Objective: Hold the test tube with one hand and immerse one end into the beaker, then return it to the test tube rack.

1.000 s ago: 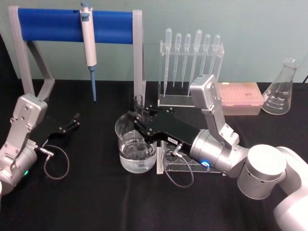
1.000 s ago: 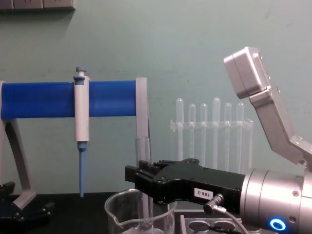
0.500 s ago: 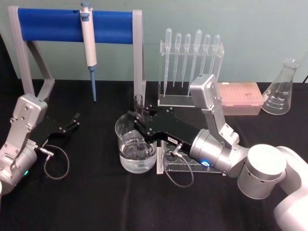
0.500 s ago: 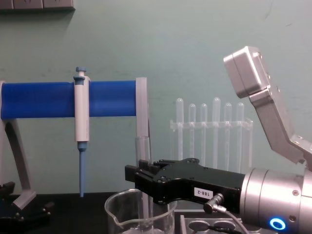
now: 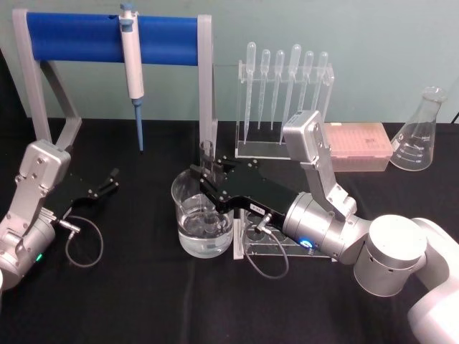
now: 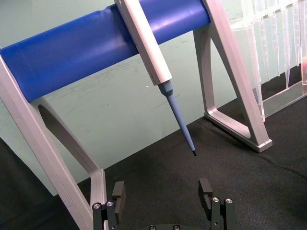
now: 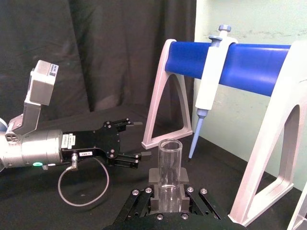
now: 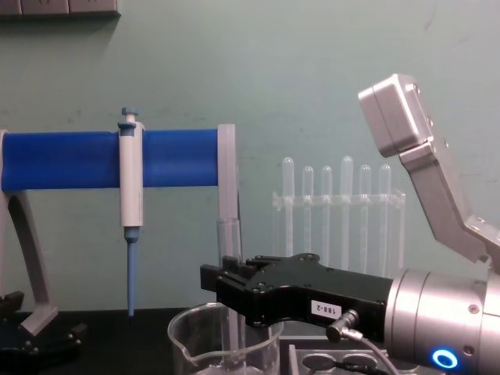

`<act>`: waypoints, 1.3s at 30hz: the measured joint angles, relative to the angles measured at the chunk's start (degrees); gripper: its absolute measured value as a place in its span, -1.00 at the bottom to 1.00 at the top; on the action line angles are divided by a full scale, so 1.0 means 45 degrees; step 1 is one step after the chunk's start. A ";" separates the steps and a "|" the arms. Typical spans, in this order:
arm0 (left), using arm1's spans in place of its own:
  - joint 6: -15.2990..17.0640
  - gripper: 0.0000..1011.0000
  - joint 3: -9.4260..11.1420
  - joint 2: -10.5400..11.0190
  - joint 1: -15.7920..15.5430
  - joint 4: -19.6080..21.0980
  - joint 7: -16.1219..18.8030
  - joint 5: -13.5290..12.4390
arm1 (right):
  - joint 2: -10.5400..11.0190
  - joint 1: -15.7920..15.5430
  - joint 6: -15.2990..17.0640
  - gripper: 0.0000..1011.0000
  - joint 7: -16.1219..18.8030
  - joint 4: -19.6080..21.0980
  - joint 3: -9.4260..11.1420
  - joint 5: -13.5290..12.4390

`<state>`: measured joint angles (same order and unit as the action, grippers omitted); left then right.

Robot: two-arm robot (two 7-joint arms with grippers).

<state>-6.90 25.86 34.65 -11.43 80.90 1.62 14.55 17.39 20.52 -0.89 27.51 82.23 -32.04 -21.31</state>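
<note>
A clear test tube [image 5: 206,154] stands upright with its lower end inside the water-holding beaker [image 5: 184,215] at the table's middle. My right gripper [image 5: 204,186] reaches in from the right above the beaker's rim and is shut on the tube's middle. The chest view shows the tube [image 8: 228,238] rising above the black right gripper [image 8: 224,285], with the beaker [image 8: 186,344] below. In the right wrist view the tube [image 7: 169,160] sits clamped in the right gripper [image 7: 168,195]. My left gripper [image 5: 107,180] rests parked at the left, open and holding nothing [image 6: 162,191].
A blue-barred stand [image 5: 79,36] holds a white-and-blue pipettor [image 5: 131,61] behind the beaker. A rack of plastic pipettes [image 5: 283,93], a pink tip box [image 5: 358,147] and a conical flask [image 5: 419,132] line the back right. A clear rack [image 5: 276,245] lies under my right wrist.
</note>
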 joint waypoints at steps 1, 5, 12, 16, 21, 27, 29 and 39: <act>0.0000 0.98 0.0001 0.0000 -0.0001 0.0000 0.0000 -0.0001 | 0.0000 0.0000 0.0000 -0.55 -0.0001 0.0001 0.0000 0.0000; 0.0000 0.98 0.0001 0.0000 -0.0001 0.0000 0.0000 0.0000 | -0.0001 0.0000 0.0000 -0.55 -0.0002 0.0001 0.0000 -0.0001; 0.0000 0.98 0.0001 0.0000 0.0000 0.0000 0.0000 0.0000 | 0.0000 0.0000 -0.0001 -0.55 -0.0003 0.0000 0.0000 0.0000; 0.0000 0.98 0.0000 0.0000 0.0000 0.0000 0.0000 0.0000 | 0.0000 0.0000 -0.0001 -0.55 -0.0003 0.0000 0.0000 0.0000; 0.0000 0.98 0.0001 0.0000 0.0000 -0.0001 0.0000 0.0000 | 0.0000 0.0000 -0.0001 -0.55 -0.0003 0.0001 0.0000 0.0000; 0.0000 0.98 0.0001 0.0000 0.0000 0.0000 0.0000 0.0000 | 0.0000 -0.0001 0.0000 -0.55 -0.0003 0.0001 0.0001 0.0000; 0.0000 0.98 0.0000 0.0000 -0.0001 0.0000 0.0000 0.0000 | -0.0001 0.0000 -0.0001 -0.55 -0.0003 0.0001 0.0001 0.0000; -0.0001 0.98 0.0000 0.0000 0.0000 0.0000 0.0000 0.0000 | 0.0000 -0.0001 -0.0001 -0.55 -0.0002 0.0000 0.0000 0.0000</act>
<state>-6.91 25.86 34.65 -11.43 80.90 1.62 14.55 17.39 20.52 -0.89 27.50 82.23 -32.04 -21.31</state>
